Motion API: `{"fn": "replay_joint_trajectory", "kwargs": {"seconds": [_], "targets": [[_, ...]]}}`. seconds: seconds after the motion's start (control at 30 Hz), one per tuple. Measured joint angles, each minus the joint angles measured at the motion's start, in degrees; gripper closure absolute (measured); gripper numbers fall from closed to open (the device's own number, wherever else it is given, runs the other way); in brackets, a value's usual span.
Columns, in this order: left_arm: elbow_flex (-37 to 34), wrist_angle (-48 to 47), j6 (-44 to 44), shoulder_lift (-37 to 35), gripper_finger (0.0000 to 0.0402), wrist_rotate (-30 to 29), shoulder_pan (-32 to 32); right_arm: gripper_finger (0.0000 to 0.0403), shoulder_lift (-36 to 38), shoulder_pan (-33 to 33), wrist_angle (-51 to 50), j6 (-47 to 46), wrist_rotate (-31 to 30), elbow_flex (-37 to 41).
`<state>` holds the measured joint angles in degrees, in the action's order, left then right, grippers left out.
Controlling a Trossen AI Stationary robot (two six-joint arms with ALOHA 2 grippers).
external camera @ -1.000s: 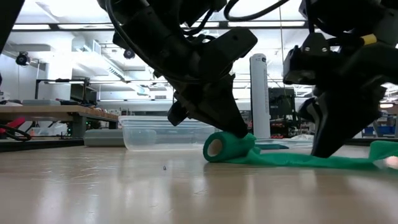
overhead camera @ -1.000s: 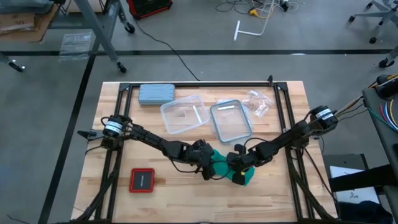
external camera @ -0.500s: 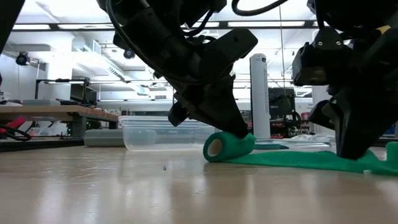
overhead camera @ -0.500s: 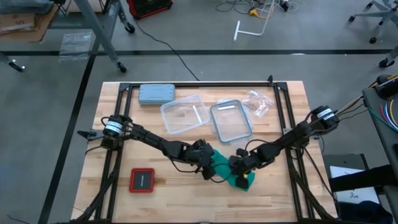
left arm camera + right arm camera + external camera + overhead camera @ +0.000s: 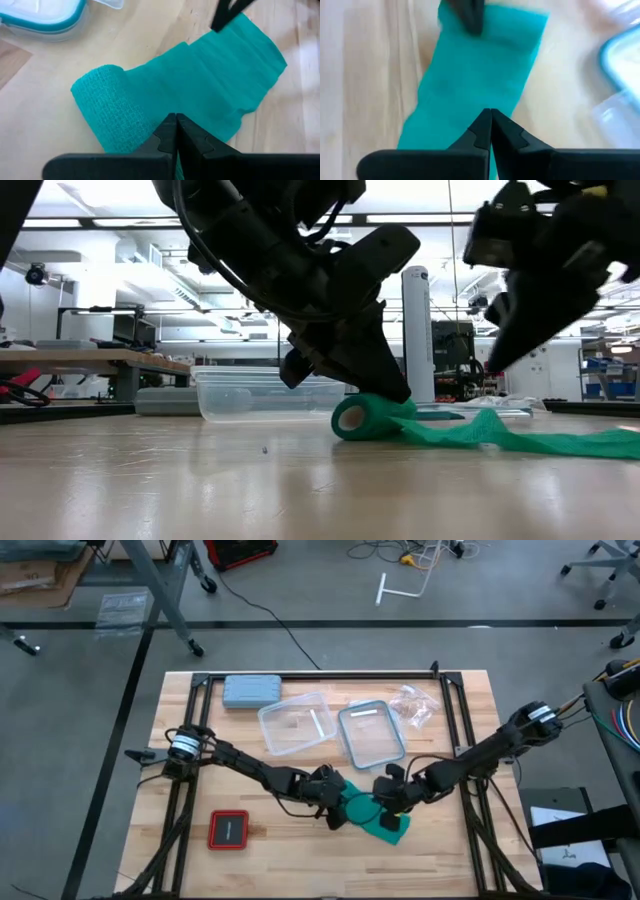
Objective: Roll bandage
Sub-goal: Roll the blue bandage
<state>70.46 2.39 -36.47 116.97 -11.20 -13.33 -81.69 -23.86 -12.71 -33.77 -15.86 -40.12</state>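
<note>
The teal-green bandage lies on the wooden table, near the middle. One end is wound into a small roll (image 5: 107, 107), and the loose band (image 5: 225, 75) runs flat from it to a free end (image 5: 392, 830), with one low hump (image 5: 487, 418). My left gripper (image 5: 176, 118) is shut, with its tips on the bandage where the roll meets the flat band. My right gripper (image 5: 489, 113) is shut and hangs above the band, touching nothing; the low view shows its tips (image 5: 492, 365) clear of the cloth. My left gripper presses its shut fingertips (image 5: 393, 392) down on the bandage at the roll's side that faces the loose band (image 5: 165, 107). The fingers slant down from the table's left. The roll rests on the table on its side, its open end (image 5: 350, 417) toward the near edge.
A grey-blue case (image 5: 251, 690) lies at the far left. Two clear containers (image 5: 295, 723) (image 5: 372, 732) and a crumpled plastic bag (image 5: 412, 705) stand along the far side. A red and black square (image 5: 229, 830) lies near left. Bare wood runs along the near edge.
My right gripper has risen off the flat band and drawn toward the table's far edge, staying shut. The band, flat under it before, now shows a low hump. My left gripper has stayed on the roll.
</note>
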Motion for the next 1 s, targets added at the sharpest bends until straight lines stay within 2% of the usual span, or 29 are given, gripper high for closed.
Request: {"fn": "replay_joint_trajectory", "kwargs": {"seconds": [0.1,0.27,0.47,0.73,1.0], "targets": [[0.0,0.3,0.0,0.0,0.0397,0.0,0.0,0.0401,0.1,1.7,2.5,2.1,-3.4,0.0],[0.0,0.4,0.0,0.0,0.0399,0.1,0.0,0.0401,-2.4,6.3,10.3,6.4,-4.1,0.0],[0.0,0.6,0.0,0.0,0.0396,1.0,0.0,0.0401,-6.5,10.3,16.1,7.4,-1.1,-0.1],[0.0,0.8,0.6,0.0,0.0400,1.3,-0.1,0.0401,-13.4,11.1,25.0,6.5,3.5,-0.2],[0.1,1.2,0.6,-0.4,0.0397,3.2,-0.2,0.0401,-14.2,11.0,24.2,4.8,5.7,-0.4]]}}
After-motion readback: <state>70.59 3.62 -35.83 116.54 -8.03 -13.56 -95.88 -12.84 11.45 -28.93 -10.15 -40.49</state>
